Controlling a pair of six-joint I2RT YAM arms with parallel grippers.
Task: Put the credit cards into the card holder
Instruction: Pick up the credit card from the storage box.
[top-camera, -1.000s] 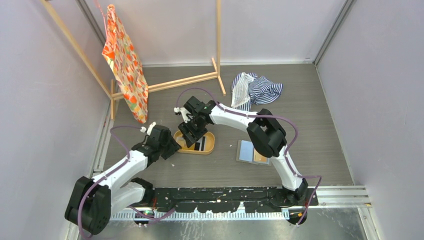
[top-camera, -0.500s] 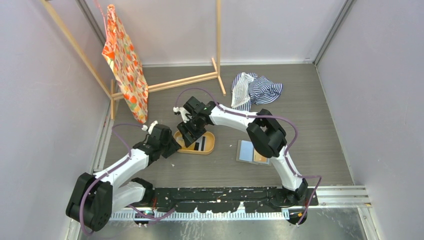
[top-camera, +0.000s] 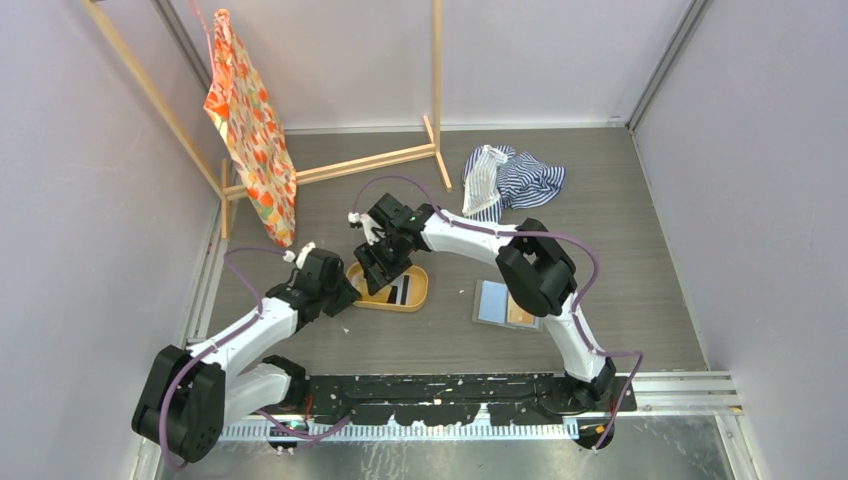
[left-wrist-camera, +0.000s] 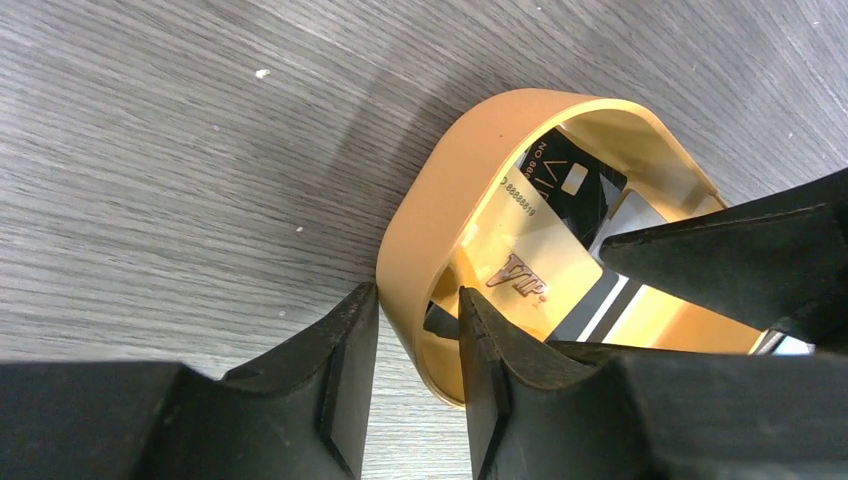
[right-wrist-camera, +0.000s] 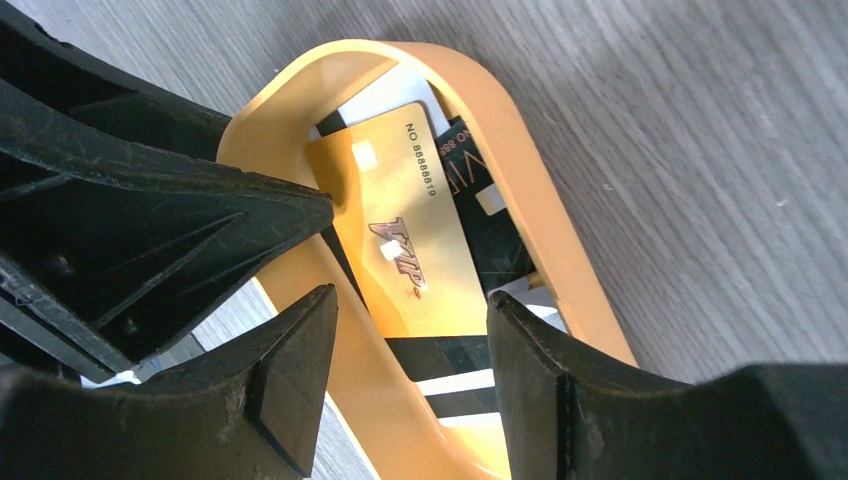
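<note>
The left gripper (left-wrist-camera: 418, 300) has its black jaws closing on the near wall of the shiny oval orange plastic tray (left-wrist-camera: 440, 180), one finger outside and one inside, with a gap still left between the wall and the inside finger. The right gripper (right-wrist-camera: 405, 305) hangs over the tray's inside. Its jaws are well apart with nothing held, and they straddle the gold rectangular plastic card marked VIP (right-wrist-camera: 400, 230). That gold card lies flat on top of a small pile. A glossy black card (right-wrist-camera: 480, 200) pokes out beside it, and striped and white cards show beneath.

The flat grey-brown folding card holder (top-camera: 492, 302) lies spread open on the grey wood-grain table (left-wrist-camera: 150, 150). It is to the right of the tray, partly under the right arm's elbow. Whether it holds a card is too small to tell.

The likeliest trouble is the pick itself. A thin card lying flat gives the fingertips no edge, so they may skid across it, or pinch two cards at once. A hard downward push could tip the tray or wrench it out of the left jaws if their hold is only light by then. The two grippers are crowded close and could knock together. In carrying the card across, the right elbow could brush the card holder and shift it or fold it shut.
</note>
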